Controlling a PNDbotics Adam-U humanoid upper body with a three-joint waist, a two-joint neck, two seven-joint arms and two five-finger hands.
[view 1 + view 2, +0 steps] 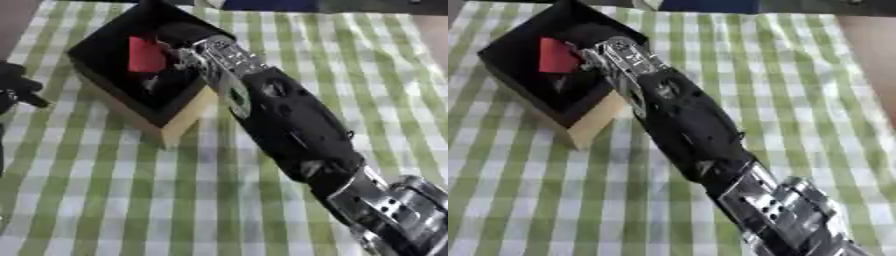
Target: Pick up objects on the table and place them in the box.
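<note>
One red block [145, 54], seemingly light and stiff, sits with its right edge by the open right hand [179, 50] inside the far-left box [179, 125].

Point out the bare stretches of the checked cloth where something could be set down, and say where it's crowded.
Bare cloth lies in front of the box, left of the right arm. More shows right of that arm toward the far edge. It is crowded at the box: the right hand reaches inside beside a red object. The left hand sits at the left edge.
</note>
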